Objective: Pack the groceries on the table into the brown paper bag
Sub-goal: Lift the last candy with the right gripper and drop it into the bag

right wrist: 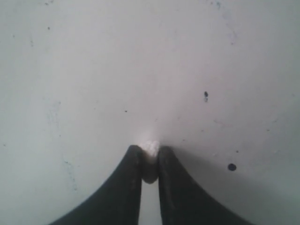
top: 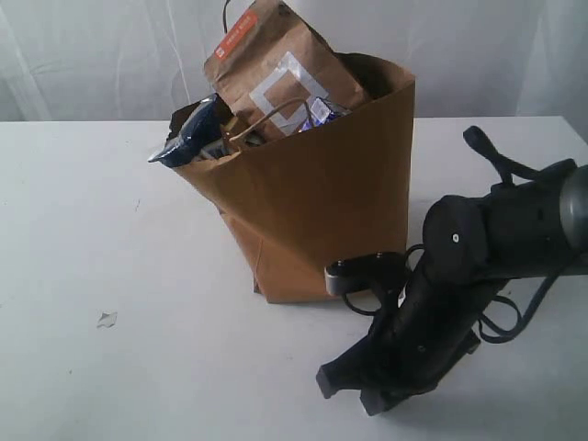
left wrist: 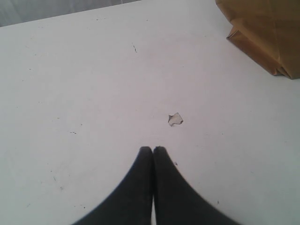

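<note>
The brown paper bag (top: 322, 202) stands upright mid-table, and its lower corner (left wrist: 267, 33) shows in the left wrist view. The kraft pouch with orange strip (top: 276, 64) sticks out of its top. A dark printed packet (top: 188, 133) pokes over the left rim, and a blue-white item (top: 322, 110) peeks out beside the pouch. The jars and the yellow bottle are hidden. My right gripper (top: 349, 386) (right wrist: 150, 152) lies low on the table (top: 92, 230) in front of the bag, shut, with a pale spot at its tips that I cannot identify. My left gripper (left wrist: 153, 150) is shut over bare tabletop.
A small translucent scrap (top: 107, 319) (left wrist: 175, 119) lies on the table left of the bag, just ahead of the left fingertips. The right arm's dark body (top: 496, 248) and cables sit close to the bag's right side. A white curtain hangs behind.
</note>
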